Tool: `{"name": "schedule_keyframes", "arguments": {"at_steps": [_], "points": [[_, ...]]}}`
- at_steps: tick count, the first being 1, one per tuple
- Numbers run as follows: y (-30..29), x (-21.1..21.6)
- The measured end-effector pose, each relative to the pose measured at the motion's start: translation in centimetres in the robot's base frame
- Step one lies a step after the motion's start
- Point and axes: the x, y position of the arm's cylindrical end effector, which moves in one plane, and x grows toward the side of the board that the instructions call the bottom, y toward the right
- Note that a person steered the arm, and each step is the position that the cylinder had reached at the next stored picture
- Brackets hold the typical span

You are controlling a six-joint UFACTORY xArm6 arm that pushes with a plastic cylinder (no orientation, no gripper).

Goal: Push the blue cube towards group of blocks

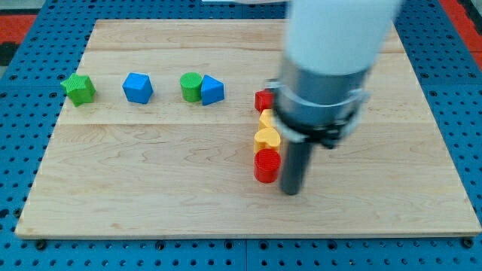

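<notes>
A wooden worktop (151, 203) is being shown on a blue pegboard (22, 30), with the arm's white and grey body (331, 68) filling the view's upper right. The dark rod is being held upright, and its tip (291, 191) is being rested on the board just to the view's right of a red cylinder (266, 165), very close to it or touching; which of the two cannot be told. No jaws are being carried by the end effector, so nothing is being gripped.

A column is being formed above the red cylinder: a yellow heart-shaped block (266, 138), a second yellow block (266, 118) partly hidden by the arm, and a red block (263, 100) at the top, each touching the next.

The blue cube (138, 87) is being seen well apart from the tip, in the row at the view's upper left, between a green star-shaped block (78, 89) at the far left and a green cylinder (191, 86) that is touching a blue wedge-like block (212, 90).
</notes>
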Motion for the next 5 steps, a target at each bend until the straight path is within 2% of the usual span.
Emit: {"name": "schedule_keyframes", "arguments": {"at_steps": [1, 3, 5], "points": [[-7.6, -2.8], [-11.2, -5.8], [-23.3, -14.0]]}}
